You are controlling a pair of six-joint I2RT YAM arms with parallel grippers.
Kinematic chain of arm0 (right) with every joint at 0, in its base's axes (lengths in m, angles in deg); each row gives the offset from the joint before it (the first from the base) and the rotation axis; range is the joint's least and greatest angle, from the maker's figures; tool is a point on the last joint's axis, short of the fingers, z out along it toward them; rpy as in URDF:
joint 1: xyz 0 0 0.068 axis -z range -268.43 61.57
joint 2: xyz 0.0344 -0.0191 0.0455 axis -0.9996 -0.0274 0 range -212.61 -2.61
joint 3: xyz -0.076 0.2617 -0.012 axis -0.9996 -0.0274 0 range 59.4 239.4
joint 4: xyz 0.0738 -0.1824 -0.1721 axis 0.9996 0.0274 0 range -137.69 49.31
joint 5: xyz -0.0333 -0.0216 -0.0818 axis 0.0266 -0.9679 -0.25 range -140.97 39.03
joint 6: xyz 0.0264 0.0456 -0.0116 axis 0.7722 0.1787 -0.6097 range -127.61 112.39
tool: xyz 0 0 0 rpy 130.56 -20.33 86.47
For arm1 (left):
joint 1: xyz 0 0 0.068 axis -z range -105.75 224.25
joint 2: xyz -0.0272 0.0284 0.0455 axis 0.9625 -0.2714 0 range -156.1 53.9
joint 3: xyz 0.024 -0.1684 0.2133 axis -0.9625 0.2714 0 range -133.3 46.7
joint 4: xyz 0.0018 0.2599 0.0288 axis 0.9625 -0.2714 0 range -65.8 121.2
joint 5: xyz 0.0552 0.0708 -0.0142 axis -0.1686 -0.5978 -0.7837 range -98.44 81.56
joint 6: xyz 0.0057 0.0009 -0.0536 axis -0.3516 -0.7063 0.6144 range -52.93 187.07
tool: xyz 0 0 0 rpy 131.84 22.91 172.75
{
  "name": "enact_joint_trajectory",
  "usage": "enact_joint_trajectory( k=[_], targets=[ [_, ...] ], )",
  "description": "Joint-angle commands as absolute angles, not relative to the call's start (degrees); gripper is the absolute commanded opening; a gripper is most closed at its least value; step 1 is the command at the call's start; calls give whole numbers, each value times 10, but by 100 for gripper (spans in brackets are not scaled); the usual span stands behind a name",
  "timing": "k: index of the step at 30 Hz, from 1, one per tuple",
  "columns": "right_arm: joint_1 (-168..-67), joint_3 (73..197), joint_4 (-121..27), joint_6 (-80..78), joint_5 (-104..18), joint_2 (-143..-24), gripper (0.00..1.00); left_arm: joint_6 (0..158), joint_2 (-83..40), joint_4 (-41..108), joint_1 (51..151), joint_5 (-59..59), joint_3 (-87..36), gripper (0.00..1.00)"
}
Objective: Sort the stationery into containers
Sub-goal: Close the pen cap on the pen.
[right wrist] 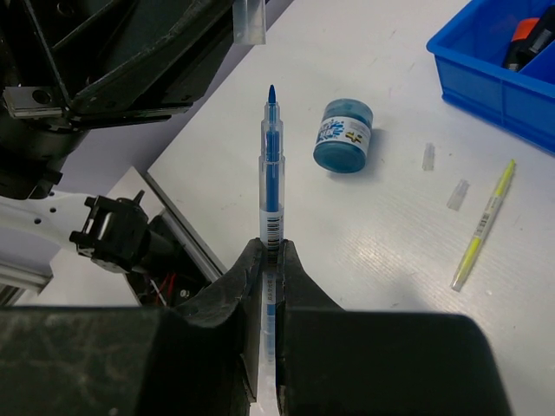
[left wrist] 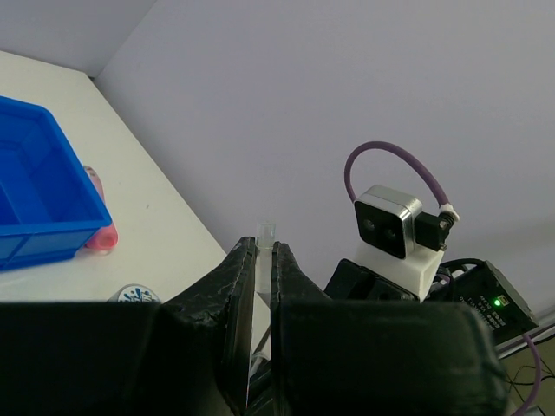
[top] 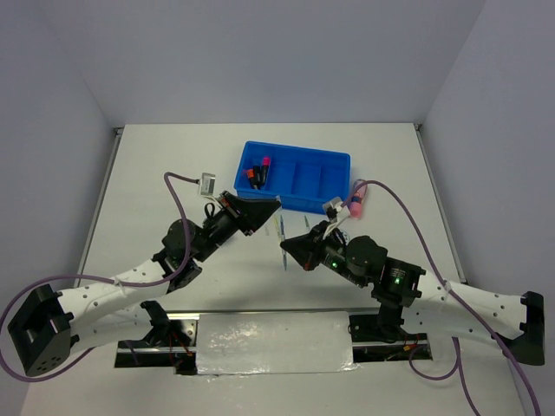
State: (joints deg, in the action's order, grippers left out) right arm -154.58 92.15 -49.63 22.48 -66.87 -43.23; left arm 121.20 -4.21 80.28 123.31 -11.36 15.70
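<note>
Blue pen point(right wrist: 271, 173) uncapped in right jaws, cap point(left wrist: 265, 241) in left jaws

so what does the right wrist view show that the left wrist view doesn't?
Right wrist only: uncapped blue pen in the right tool, yellow pen, two loose clear caps. Left wrist only: pink tube beside the blue tray, right wrist camera. Both: that tray, clear cap pinched in the left tool.

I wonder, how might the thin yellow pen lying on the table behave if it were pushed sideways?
The yellow pen looks slim and round, so it would probably roll. It seems light and stiff, likely skidding easily on the smooth white table.
</note>
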Motion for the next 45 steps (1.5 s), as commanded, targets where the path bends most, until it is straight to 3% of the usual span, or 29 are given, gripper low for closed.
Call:
enact_joint_trajectory(
  k=[1, 45],
  targets=[
    [-1550, 953, -496, 213, -682, -431, 0, 1201, -45, 823, 1236, -100, 132, 0],
    [-1531, 1036, -432, 141, -731, -458, 0, 1188, -67, 765, 1238, -30, 105, 0]
  ],
)
